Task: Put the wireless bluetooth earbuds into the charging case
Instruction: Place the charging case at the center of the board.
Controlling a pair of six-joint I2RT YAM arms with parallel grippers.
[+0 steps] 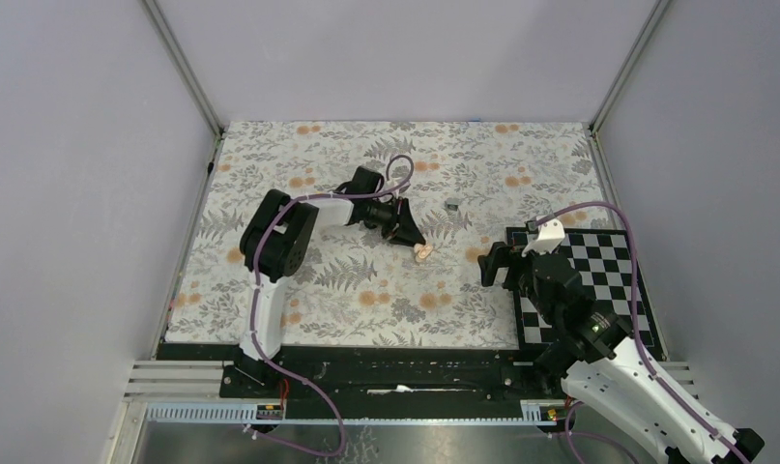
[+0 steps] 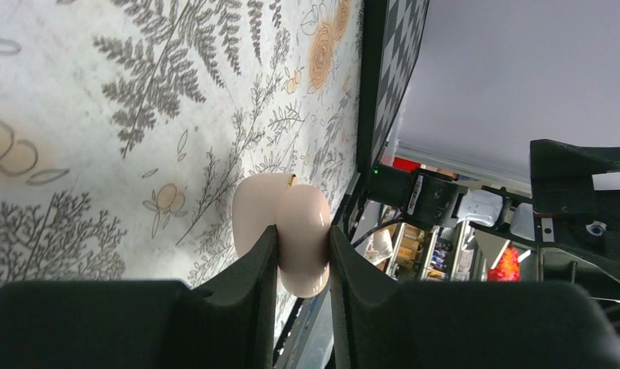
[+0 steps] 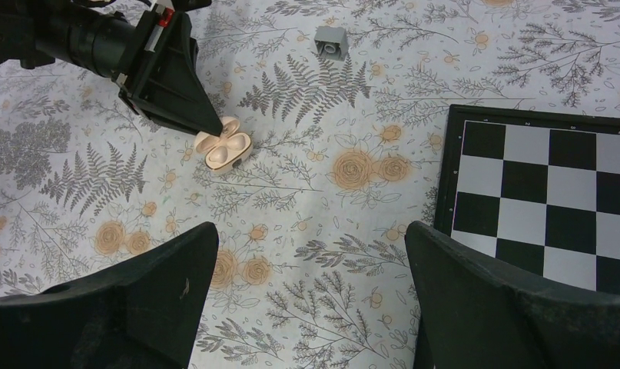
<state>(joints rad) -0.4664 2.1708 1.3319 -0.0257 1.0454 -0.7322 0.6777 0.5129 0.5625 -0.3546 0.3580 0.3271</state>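
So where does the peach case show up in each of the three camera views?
Top camera: case near the middle, at the left gripper's tips.
Left wrist: case lower centre, clamped between the fingers.
Right wrist: case upper left, by the left gripper's tips.
Shared landmark: checkerboard, right of the case in all three.

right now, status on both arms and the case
Left fingers shut on the open peach charging case. Right fingers open, well short of it. Earbuds not in sight. Small grey block lies apart, path clear.
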